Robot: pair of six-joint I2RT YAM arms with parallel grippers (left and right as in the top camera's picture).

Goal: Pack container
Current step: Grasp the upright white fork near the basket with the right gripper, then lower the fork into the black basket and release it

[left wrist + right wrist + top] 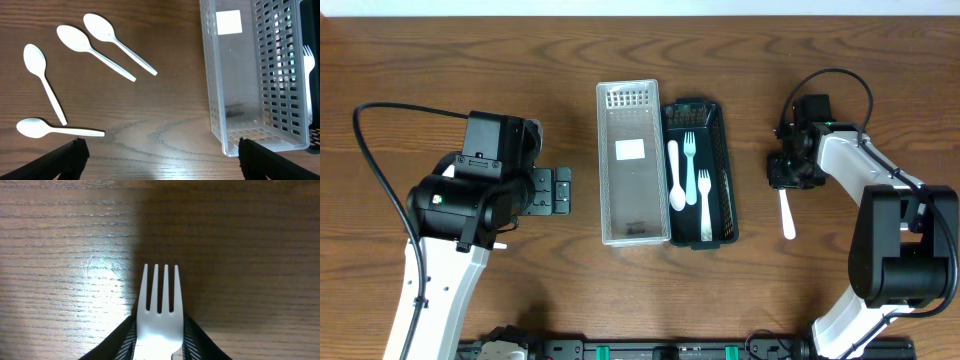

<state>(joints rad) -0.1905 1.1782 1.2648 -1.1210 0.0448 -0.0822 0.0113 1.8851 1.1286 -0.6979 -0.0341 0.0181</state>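
Wood-grain table [440, 60] — right gripper [160, 335] pinching white fork [160, 300] just below the tines; left gripper [160, 152] spread wide near spoons [80, 42].

Bare table [755, 260] lies between black basket [718, 120] and right pincer [786, 184], clear basket [608, 200] beyond

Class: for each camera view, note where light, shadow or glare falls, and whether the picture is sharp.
Overhead: even light, sharp throughout. Left wrist: even light, spoons crisp with only faint shadows. Right wrist: bright glare on the table left of the fork, deep shadow to its right; fork sharp.
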